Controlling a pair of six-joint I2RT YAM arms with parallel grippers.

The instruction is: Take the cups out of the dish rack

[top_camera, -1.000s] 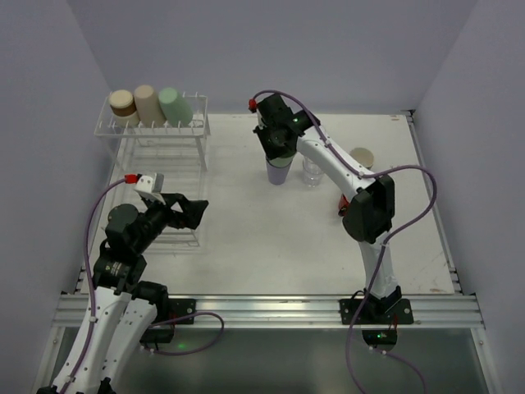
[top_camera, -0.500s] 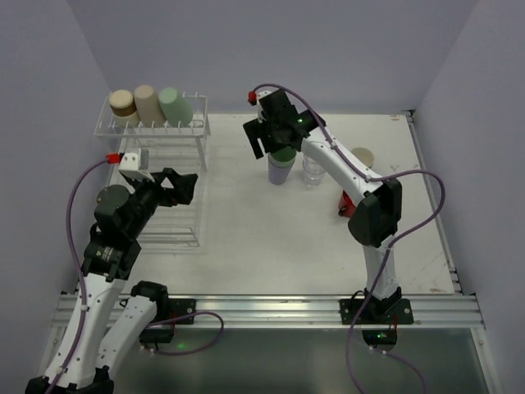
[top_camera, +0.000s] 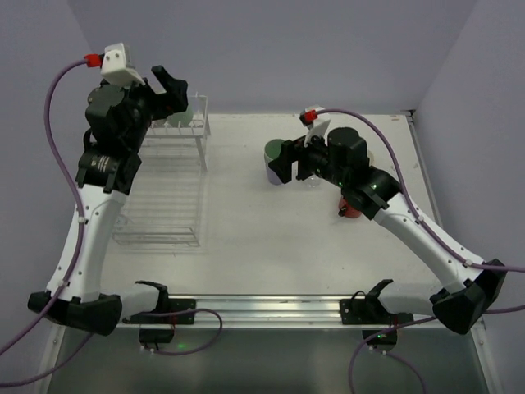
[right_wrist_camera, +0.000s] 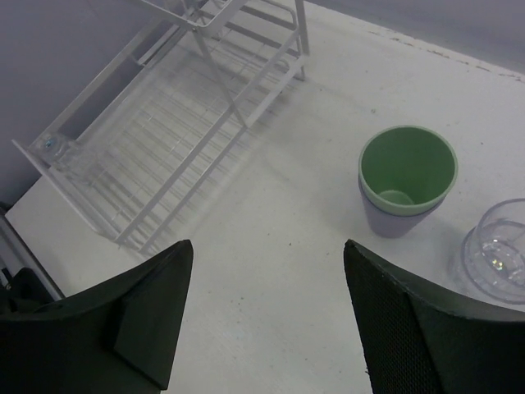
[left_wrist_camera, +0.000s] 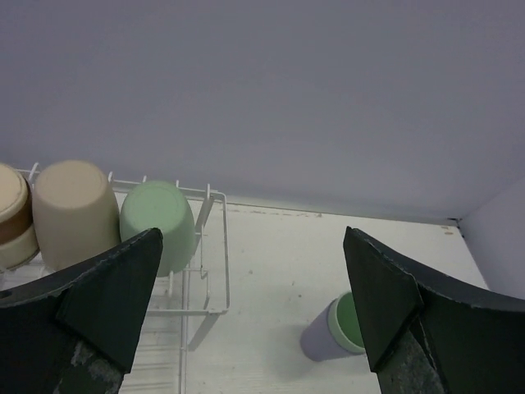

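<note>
On the raised shelf of the white dish rack [left_wrist_camera: 215,246] lie a tan cup [left_wrist_camera: 12,215], a beige cup [left_wrist_camera: 74,209] and a pale green cup [left_wrist_camera: 160,222]. My left gripper [left_wrist_camera: 250,246] hangs open above and in front of them, holding nothing; from above it [top_camera: 168,90] covers most of that shelf. On the table a second green cup [right_wrist_camera: 408,168] sits nested upright in a purple cup [right_wrist_camera: 394,223]. My right gripper [right_wrist_camera: 267,254] is open and empty, just near of that stack. A clear glass cup [right_wrist_camera: 496,250] stands to the stack's right.
The rack's flat grid base [top_camera: 160,205] stretches along the left side with a clear glass cup at its near left corner. A red cup [top_camera: 349,209] lies by the right arm's forearm. Walls close in the back and both sides.
The right gripper opened, left the green cup nested in the purple one and drew back toward the near right. The left arm rose and swung up to the rack's raised shelf.
</note>
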